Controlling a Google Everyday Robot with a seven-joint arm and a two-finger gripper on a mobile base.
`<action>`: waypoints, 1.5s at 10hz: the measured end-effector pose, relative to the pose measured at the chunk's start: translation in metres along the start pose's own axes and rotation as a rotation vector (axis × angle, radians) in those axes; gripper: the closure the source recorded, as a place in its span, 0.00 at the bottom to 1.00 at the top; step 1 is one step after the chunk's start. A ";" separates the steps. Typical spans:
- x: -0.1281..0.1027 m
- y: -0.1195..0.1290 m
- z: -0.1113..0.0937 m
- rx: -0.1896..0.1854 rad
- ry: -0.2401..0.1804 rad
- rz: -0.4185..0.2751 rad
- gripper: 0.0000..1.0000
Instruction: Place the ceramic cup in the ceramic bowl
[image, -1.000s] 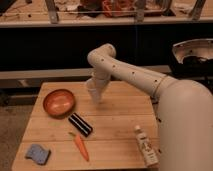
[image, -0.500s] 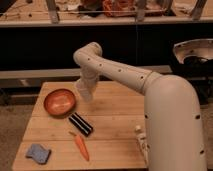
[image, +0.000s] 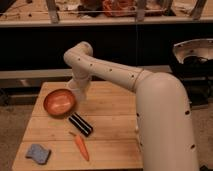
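The ceramic bowl (image: 59, 102), round, glossy and orange-brown, sits on the wooden table (image: 110, 107) at the left. My gripper (image: 79, 91) hangs at the end of the white arm well over the bowl's right rim. It is shut on the ceramic cup (image: 80, 94), a small pale tumbler held well above the table beside the bowl. The cup is partly hidden by the gripper.
A black rectangular object (image: 80, 124) lies in front of the bowl. An orange carrot (image: 81, 146) lies nearer the front edge. A blue sponge (image: 38, 153) sits at the front left corner. My arm's large white body covers the table's right side.
The arm has swung left with the cup, from over the table's middle to the bowl's right rim.
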 end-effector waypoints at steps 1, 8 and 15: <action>-0.005 -0.006 0.001 0.000 0.002 -0.015 1.00; -0.035 -0.044 0.012 0.007 0.018 -0.085 1.00; -0.054 -0.068 0.022 0.007 0.027 -0.111 1.00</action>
